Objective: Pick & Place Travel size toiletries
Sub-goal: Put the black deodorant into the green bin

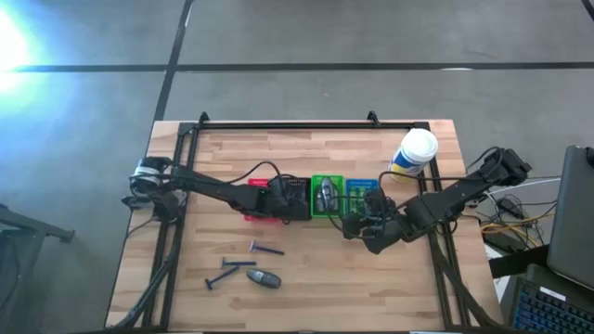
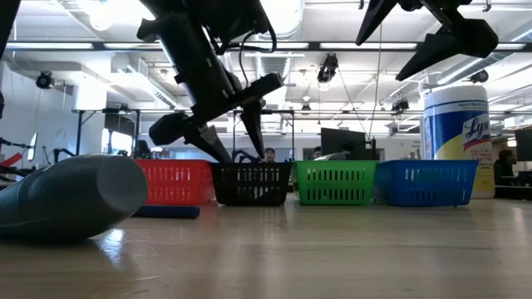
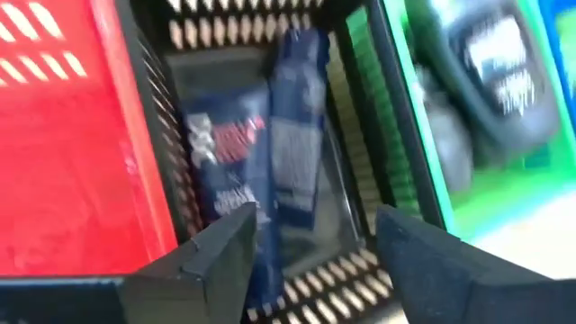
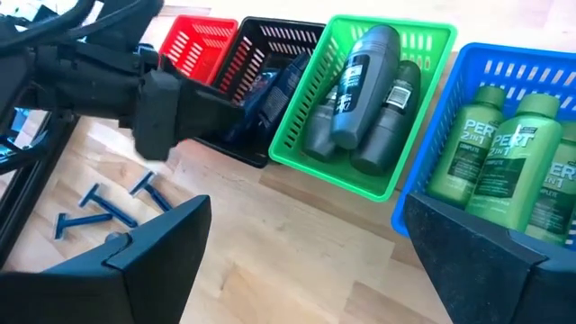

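My left gripper point(image 3: 310, 247), fingers part open and empty, hovers above the black slotted plastic basket point(image 3: 346, 193); dark blue tubes point(image 3: 292, 153) lie inside, presumably just dropped.

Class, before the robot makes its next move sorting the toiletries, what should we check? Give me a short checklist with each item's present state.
1. Left gripper empty over black basket: ok, fingers open, dark tubes lie below.
2. Right gripper free: ok, open, nothing held.
3. Items left on table: not ok, three razors and a grey oval bottle remain.
4. Green basket sorted: ok, grey bottles only.
5. Red basket's contents: none visible.
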Controlling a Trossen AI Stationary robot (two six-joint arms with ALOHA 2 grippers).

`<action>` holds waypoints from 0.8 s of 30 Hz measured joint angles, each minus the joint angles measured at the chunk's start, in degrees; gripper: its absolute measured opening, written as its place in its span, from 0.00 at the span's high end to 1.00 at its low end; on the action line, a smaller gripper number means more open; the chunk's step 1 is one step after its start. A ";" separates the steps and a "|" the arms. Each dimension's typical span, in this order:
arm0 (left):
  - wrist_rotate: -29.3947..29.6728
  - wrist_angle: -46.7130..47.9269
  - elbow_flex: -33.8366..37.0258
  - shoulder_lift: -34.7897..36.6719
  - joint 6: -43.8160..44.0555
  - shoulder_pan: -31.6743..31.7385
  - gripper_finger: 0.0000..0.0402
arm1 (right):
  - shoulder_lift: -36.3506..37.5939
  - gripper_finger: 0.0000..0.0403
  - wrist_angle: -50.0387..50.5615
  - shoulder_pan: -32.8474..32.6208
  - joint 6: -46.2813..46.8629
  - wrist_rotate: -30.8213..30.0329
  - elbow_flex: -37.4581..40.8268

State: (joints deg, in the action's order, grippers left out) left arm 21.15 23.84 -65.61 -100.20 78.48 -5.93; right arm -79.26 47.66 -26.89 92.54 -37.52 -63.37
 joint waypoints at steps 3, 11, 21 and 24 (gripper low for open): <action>-7.84 -0.12 -0.71 1.61 -13.08 -0.79 0.40 | 0.00 0.10 0.00 -0.29 -0.19 0.04 0.00; -38.39 6.74 -0.79 4.72 -61.99 -12.96 0.41 | 0.02 0.10 -0.35 -0.75 -2.94 0.42 0.00; -17.53 7.78 -0.70 3.69 -69.32 -28.37 0.39 | 0.02 0.10 -0.46 -0.73 -2.66 0.44 0.17; -15.05 7.82 -0.70 3.47 -64.93 -28.46 0.36 | 0.02 0.10 -0.46 -0.71 -2.55 0.44 0.17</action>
State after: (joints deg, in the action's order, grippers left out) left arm 6.09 31.66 -66.30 -96.73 13.55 -34.39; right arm -79.24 47.20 -27.59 90.00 -37.08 -63.20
